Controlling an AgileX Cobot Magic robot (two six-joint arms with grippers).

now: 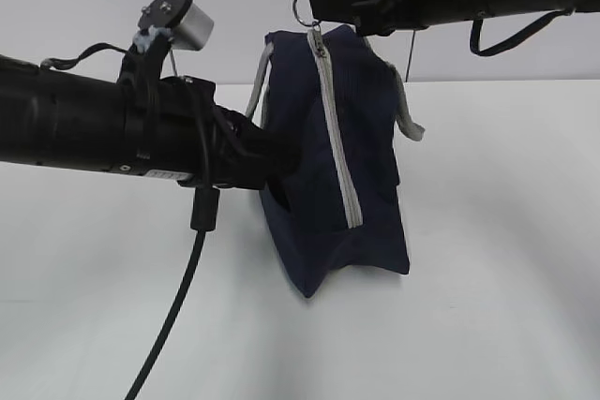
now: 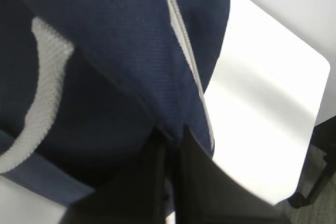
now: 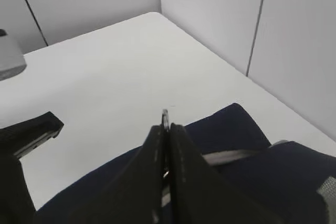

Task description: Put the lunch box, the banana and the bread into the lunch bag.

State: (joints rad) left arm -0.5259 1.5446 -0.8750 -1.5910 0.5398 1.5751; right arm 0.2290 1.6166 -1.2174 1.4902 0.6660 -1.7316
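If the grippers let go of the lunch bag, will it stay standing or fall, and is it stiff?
The lunch bag probably is floppy: its fabric wrinkles where the left gripper pinches it. It may tip, since it leans on a narrow base. The ring pull looks held by the right gripper.

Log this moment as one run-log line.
stage: zipper work | lunch bag: upright, zipped | left end effector: pinching bag side | right end effector: shut on ring pull | food items: unseen
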